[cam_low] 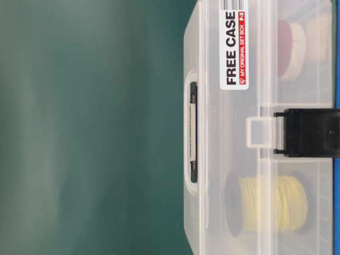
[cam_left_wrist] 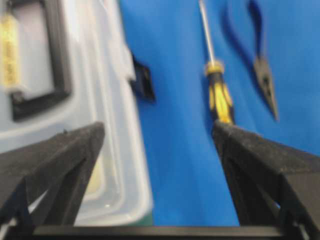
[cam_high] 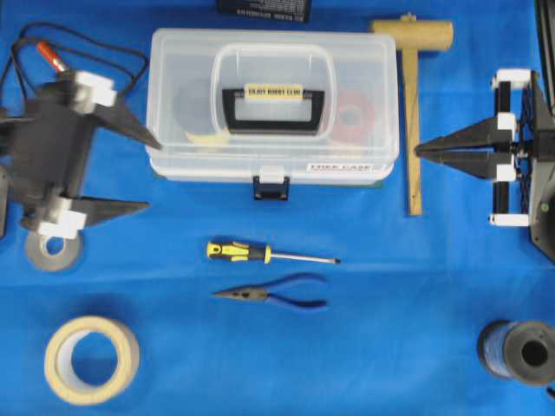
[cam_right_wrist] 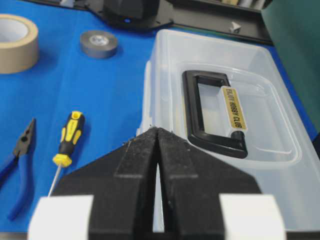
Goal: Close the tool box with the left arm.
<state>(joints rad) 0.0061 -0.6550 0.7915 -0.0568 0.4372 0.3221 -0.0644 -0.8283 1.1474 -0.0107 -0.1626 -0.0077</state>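
Note:
The tool box is a clear case at the back middle of the blue cloth. Its lid lies down flat on the base, with the black-framed handle and yellow label on top. The dark blue latch sits at the front edge. The box also shows in the table-level view, the left wrist view and the right wrist view. My left gripper is open and empty at the box's left front corner. My right gripper is shut and empty, just right of the box.
A wooden mallet lies between the box and my right gripper. A yellow-handled screwdriver and blue pliers lie in front of the box. There is masking tape front left, a grey roll under the left arm, and a dark spool front right.

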